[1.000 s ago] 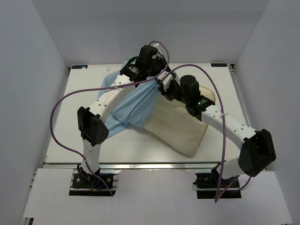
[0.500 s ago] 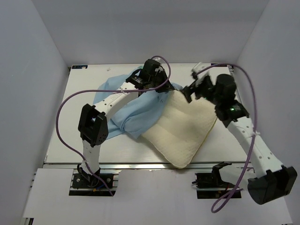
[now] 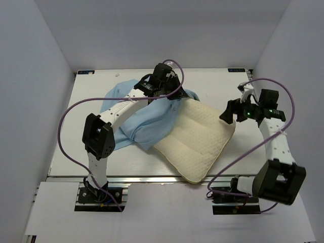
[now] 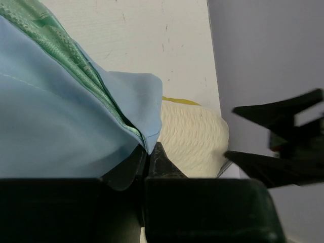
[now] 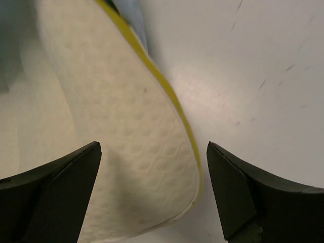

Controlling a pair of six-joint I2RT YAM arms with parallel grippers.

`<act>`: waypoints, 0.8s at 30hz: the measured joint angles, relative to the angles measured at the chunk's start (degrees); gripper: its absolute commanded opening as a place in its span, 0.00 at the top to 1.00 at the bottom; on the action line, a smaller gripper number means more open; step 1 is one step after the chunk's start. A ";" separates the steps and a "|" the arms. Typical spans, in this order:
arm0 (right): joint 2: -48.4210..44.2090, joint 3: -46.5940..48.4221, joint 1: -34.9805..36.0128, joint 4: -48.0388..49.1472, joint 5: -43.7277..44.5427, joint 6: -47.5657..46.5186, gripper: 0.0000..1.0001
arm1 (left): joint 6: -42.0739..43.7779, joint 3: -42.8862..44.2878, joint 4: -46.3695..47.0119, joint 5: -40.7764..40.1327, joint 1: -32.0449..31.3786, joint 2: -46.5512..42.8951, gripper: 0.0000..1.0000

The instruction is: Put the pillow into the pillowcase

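I see one white table (image 3: 212, 81) within grey walls (image 3: 30, 76), carrying one pillow (image 3: 200, 139) and one pillowcase (image 3: 147, 121). The left gripper (image 4: 147, 154) pinches the pillowcase; the right gripper (image 5: 153, 148) is wide.

The pillow's (image 3: 202, 136) ten-o'clock corner is buried under the pillowcase (image 3: 147, 119), and from overhead the left hand's (image 4: 148, 157) tips lie at about four o'clock from its own wrist.
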 measured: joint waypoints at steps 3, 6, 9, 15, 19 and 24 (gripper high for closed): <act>6.10 -1.38 -1.53 -5.03 -2.43 -4.68 0.11 | 0.07 -0.04 0.02 0.26 0.04 -0.46 1.00; 10.78 -1.03 -1.70 -8.52 -6.14 -9.05 0.11 | 0.26 -0.04 -0.02 0.50 0.11 -0.79 1.00; 15.89 1.60 -1.86 -14.03 -11.10 -13.22 0.30 | 0.48 -0.04 -0.20 0.70 0.24 -1.03 1.00; 25.66 7.32 -1.44 -24.15 -20.48 -20.35 0.83 | 0.55 -0.04 -0.20 1.73 0.72 -1.25 1.00; 28.57 11.15 0.09 -29.42 -24.46 -23.06 0.94 | 0.46 1.79 -1.36 3.21 0.81 -0.90 1.00; 22.25 12.15 3.65 -22.51 -24.20 -13.90 0.97 | 1.01 9.11 -4.68 3.80 0.68 1.11 1.00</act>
